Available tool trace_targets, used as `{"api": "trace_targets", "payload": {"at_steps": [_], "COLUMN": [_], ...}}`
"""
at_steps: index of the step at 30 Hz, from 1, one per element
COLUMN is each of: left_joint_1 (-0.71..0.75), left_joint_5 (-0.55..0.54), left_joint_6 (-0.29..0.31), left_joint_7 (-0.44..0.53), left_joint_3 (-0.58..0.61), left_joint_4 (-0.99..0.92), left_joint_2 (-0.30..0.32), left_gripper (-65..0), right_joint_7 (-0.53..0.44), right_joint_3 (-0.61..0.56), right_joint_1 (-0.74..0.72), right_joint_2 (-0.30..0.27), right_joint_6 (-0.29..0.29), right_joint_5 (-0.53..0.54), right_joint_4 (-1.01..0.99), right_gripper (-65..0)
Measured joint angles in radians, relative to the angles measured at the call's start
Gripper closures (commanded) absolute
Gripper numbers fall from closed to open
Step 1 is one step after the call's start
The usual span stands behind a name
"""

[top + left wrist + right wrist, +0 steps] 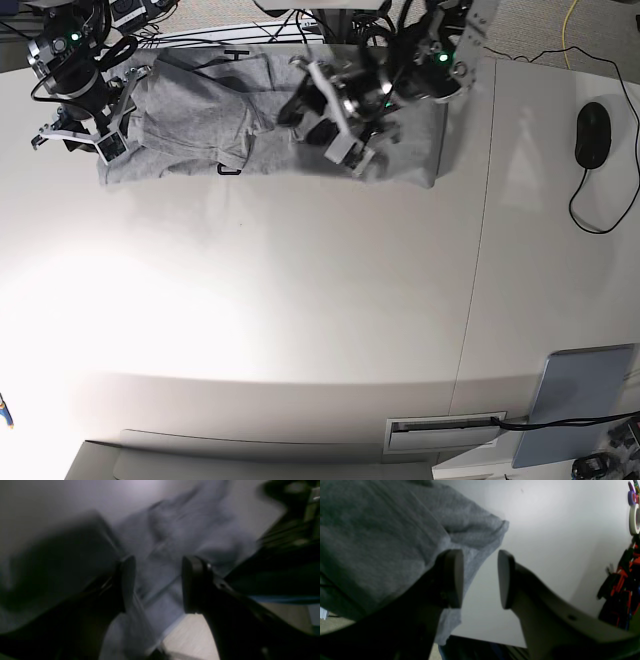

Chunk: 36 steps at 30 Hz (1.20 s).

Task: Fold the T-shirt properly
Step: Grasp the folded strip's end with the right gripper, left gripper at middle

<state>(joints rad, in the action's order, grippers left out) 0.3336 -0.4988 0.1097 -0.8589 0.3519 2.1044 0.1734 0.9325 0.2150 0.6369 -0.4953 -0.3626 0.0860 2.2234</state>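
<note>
The heather-grey T-shirt (210, 125) lies rumpled along the far edge of the white table (300, 300), with parts of a black print showing. My left gripper (338, 128) hovers over the shirt's middle-right part. In the blurred left wrist view it (160, 582) is open and empty, with grey cloth (180, 530) below. My right gripper (82, 138) is at the shirt's left end. In the right wrist view it (480, 578) is open, one finger (455, 577) over the shirt's edge (395, 542), the other over bare table.
A black mouse (592, 135) with a cable lies at the far right. A grey flat pad (585, 395) sits at the near right corner. Tape rolls (633, 517) and orange-black parts (620, 587) stand beside the table.
</note>
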Motion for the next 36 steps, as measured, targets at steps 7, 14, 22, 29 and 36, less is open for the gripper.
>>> {"api": "trace_targets", "payload": {"at_steps": [7,14,22,29,36], "left_joint_1": [-0.041,-0.044,-0.043,-0.043,-0.043], "left_joint_5": [0.103,0.109,0.056,0.053,0.053], "left_joint_6": [0.0,0.024,0.045,0.044,0.045], "left_joint_7": [-0.043,-0.045,-0.045,-0.045,-0.045], "left_joint_3": [-0.013,-0.115,-0.157,-0.157,-0.157], "left_joint_4": [0.0,0.0,0.001,0.001,0.001], "left_joint_2": [-0.006,0.027,0.027,0.027,0.026], "left_gripper": [-31.0,-30.9,-30.9,-30.9,-30.9], "right_joint_7": [0.009,0.002,0.163,0.318,0.425], "right_joint_3": [0.045,0.342,0.437,0.436,0.437], "right_joint_1": [0.0,-0.013,-0.092,-0.156,-0.256], "right_joint_2": [0.002,0.003,0.009,0.014,0.059], "right_joint_6": [0.064,-0.119,-0.313,-0.269,-0.267], "right_joint_5": [0.027,0.499,0.872,1.006,1.136], "right_joint_4": [-0.023,-0.245,-0.548,-0.705,-0.79], "right_gripper": [-22.8,-24.2,-39.1,-39.0,-39.0]}}
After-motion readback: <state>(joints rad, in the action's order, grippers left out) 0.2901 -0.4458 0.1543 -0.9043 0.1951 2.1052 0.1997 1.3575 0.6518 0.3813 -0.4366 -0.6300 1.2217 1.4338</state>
